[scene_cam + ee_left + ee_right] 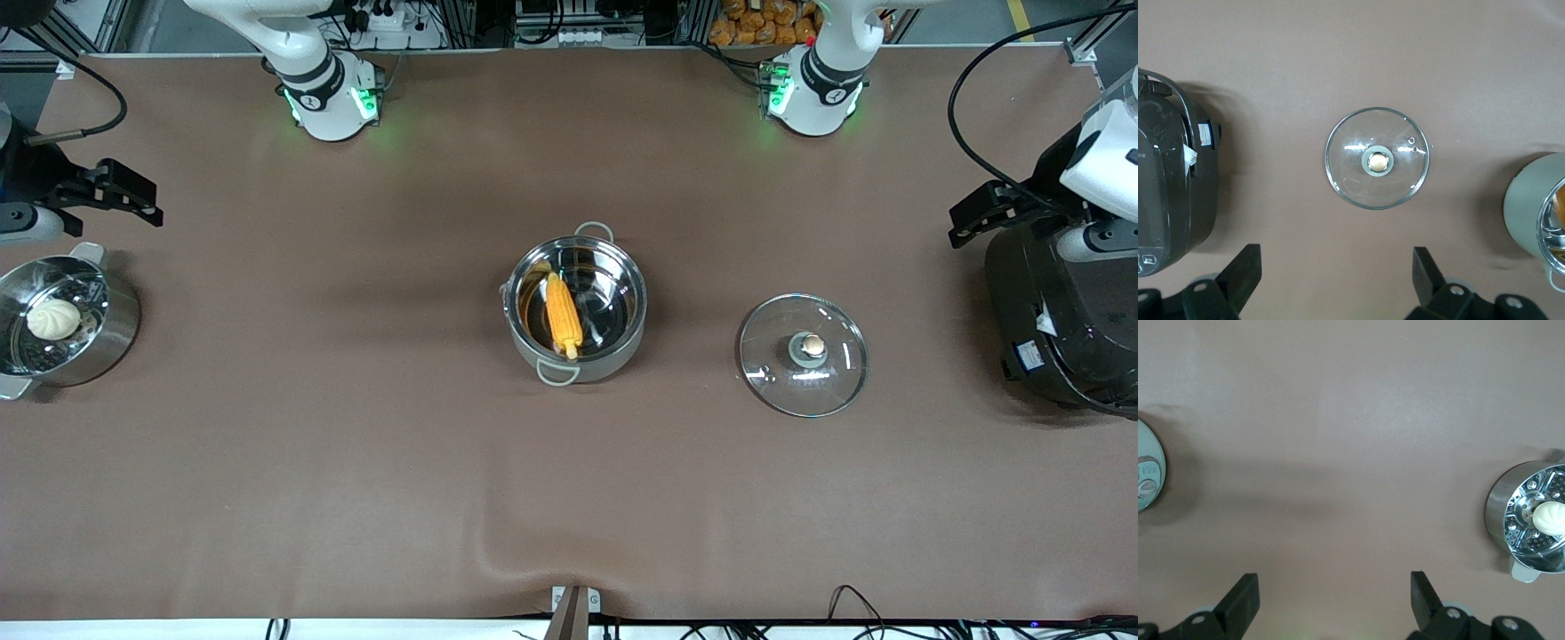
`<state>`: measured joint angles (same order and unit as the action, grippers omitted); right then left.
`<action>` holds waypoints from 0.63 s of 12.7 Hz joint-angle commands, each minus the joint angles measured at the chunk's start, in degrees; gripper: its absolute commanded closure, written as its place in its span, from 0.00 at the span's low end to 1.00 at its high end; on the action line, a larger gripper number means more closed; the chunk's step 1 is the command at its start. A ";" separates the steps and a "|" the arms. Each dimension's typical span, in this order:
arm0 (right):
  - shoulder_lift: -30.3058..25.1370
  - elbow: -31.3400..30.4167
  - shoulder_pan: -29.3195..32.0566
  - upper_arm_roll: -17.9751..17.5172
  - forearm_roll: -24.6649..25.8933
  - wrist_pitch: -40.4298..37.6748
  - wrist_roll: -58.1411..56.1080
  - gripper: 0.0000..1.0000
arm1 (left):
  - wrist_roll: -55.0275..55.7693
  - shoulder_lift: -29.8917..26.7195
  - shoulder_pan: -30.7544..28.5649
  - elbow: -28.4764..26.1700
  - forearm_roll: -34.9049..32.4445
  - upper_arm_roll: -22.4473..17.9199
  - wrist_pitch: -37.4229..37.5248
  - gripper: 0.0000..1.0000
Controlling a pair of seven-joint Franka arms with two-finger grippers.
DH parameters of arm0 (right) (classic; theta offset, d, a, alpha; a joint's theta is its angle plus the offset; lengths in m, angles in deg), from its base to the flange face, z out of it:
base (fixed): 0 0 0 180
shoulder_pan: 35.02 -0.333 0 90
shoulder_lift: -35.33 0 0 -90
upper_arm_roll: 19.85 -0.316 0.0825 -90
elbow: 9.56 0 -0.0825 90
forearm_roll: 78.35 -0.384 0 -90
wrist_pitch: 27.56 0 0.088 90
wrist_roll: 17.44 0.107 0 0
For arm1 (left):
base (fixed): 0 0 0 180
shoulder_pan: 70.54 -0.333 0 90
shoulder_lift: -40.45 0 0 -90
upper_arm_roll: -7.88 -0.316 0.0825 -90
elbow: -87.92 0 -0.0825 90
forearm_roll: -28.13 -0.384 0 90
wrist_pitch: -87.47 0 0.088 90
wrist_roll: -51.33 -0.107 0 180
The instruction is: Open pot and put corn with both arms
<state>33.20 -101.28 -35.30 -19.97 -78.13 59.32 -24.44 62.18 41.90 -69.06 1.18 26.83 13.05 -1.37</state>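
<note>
The yellow-orange corn cob [564,313] lies in the open shiny steel pot [624,342] mid-tabletop, its clear glass lid [782,382] beside it. Left gripper [991,212] and right gripper [116,194] hang wide, empty, at opposite table ends.

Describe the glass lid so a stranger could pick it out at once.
Start at the open steel pot in the middle of the table, with the corn inside. The lid lies flat on the table beside it, toward the left arm's end, short of the black rice cooker. It alone is a clear disc with a tan knob.
</note>
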 commanded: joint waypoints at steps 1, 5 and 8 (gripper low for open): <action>-1.03 -0.12 1.15 -0.76 0.12 -0.75 -0.73 0.00 | -1.61 0.23 -0.25 0.96 -0.11 0.28 1.13 0.00; -1.03 -0.12 1.15 -0.76 0.12 -0.75 -0.73 0.00 | -1.26 0.23 -0.25 1.23 -0.11 0.28 1.13 0.00; -0.95 -0.12 1.15 -0.76 0.12 -0.75 -0.73 0.00 | -1.52 0.14 -0.17 1.31 -0.11 0.37 1.13 0.00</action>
<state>33.13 -101.28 -35.30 -19.97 -78.13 59.20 -24.45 62.15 41.93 -69.05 1.26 26.83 13.09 -1.35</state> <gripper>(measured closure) 0.000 0.000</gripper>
